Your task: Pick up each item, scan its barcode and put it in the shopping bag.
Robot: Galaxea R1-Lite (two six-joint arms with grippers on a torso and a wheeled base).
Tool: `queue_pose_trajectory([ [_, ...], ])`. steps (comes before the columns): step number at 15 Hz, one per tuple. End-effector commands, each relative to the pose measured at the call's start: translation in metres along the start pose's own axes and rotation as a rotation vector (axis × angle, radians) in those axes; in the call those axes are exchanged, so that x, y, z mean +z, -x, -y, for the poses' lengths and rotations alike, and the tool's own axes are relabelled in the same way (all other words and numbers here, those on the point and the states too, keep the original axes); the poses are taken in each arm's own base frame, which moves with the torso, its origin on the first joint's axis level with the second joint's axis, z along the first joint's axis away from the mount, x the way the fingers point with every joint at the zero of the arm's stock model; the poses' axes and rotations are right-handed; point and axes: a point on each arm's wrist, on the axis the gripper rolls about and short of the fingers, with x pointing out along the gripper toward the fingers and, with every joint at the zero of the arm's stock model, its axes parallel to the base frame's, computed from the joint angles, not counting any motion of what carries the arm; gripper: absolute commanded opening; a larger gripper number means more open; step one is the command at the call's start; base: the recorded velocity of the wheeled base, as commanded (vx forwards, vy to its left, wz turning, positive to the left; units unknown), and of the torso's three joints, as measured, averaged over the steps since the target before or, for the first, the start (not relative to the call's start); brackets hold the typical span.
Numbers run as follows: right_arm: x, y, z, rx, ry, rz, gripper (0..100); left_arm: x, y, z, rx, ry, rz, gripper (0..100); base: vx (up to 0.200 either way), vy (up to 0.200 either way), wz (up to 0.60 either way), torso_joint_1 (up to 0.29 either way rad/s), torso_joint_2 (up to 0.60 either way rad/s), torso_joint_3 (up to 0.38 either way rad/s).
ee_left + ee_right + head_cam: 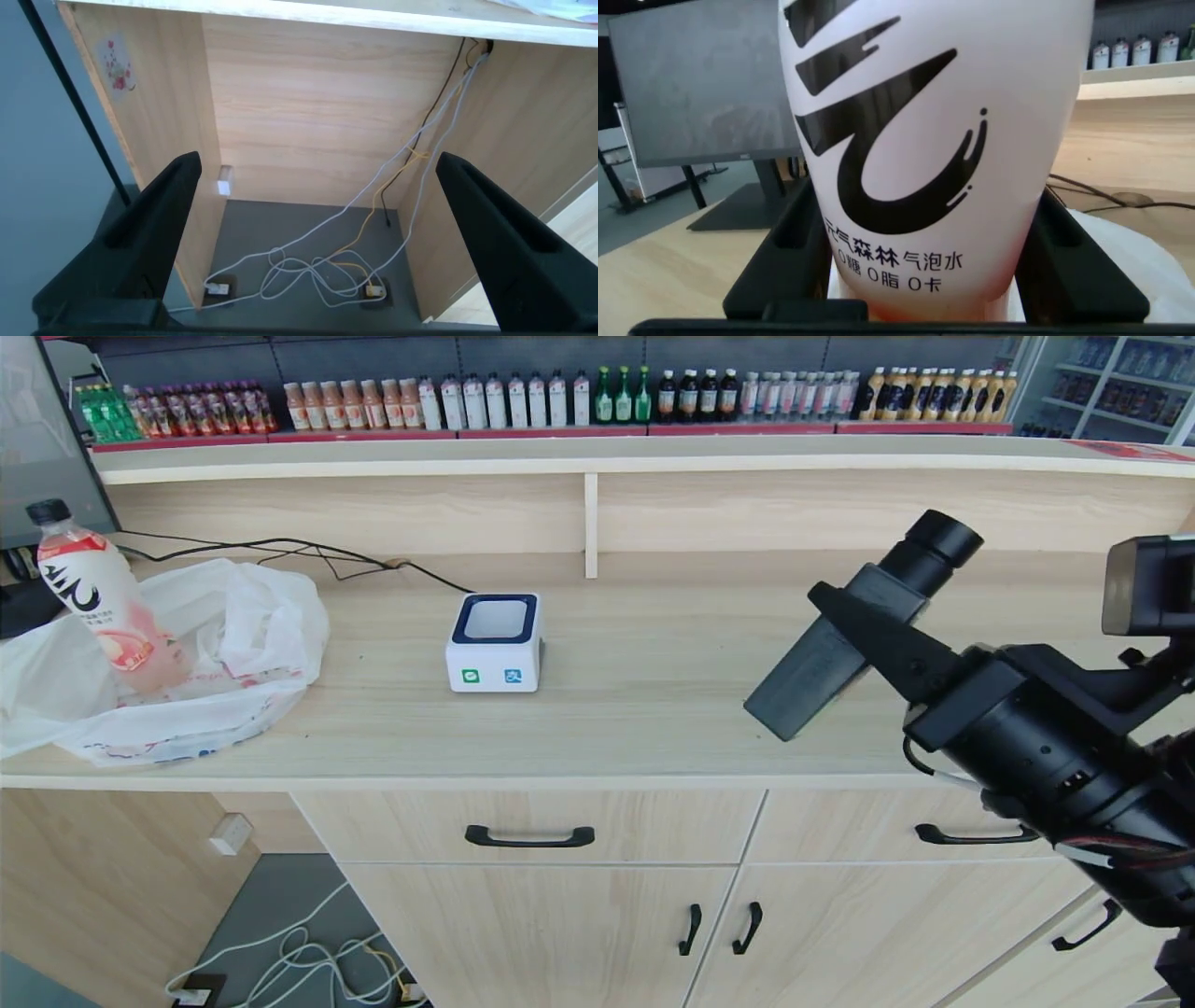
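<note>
While the right gripper (924, 266) looks clamped on the dark, black-capped bottle (924, 112), the shopping bag (1125, 247) sits far off to the left, so the carry there still seems left; left gripper (318, 168) hangs spread open.

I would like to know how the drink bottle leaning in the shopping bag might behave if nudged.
The drink bottle is tall, narrow and tilted in the soft shopping bag, so it would probably tip easily. Its round body would likely roll once down. It looks filled, so fairly heavy.
</note>
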Motion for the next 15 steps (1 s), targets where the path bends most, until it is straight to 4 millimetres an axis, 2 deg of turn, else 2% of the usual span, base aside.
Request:
queue_pose_trajectory([
  [1,-0.031,-0.026,-0.010,0.009,0.007,-0.042,0,0.000,0.000,0.000,0.000,0.002,0.000,100,0.000,0.000,0.00,0.000,0.00,0.000],
  [7,-0.051,-0.050,-0.010,0.014,0.027,-0.130,0,0.000,0.000,0.000,0.000,0.002,0.000,100,0.000,0.000,0.00,0.000,0.00,0.000],
  [9,-0.069,-0.063,-0.008,0.008,0.027,-0.105,0,0.000,0.000,0.000,0.000,0.002,0.000,100,0.000,0.000,0.00,0.000,0.00,0.000],
  [10,-0.072,-0.067,-0.008,0.008,0.028,-0.106,0,0.000,0.000,0.000,0.000,0.002,0.000,100,0.000,0.000,0.00,0.000,0.00,0.000],
  [13,-0.075,-0.072,-0.008,0.016,0.037,-0.159,0,0.000,0.000,0.000,-0.001,-0.005,0.000,100,0.000,0.000,0.00,0.000,0.00,0.000],
  [15,-0.096,-0.070,0.000,0.004,0.057,-0.233,0,0.000,0.000,0.000,-0.001,-0.018,0.000,100,0.000,0.000,0.00,0.000,0.00,0.000],
])
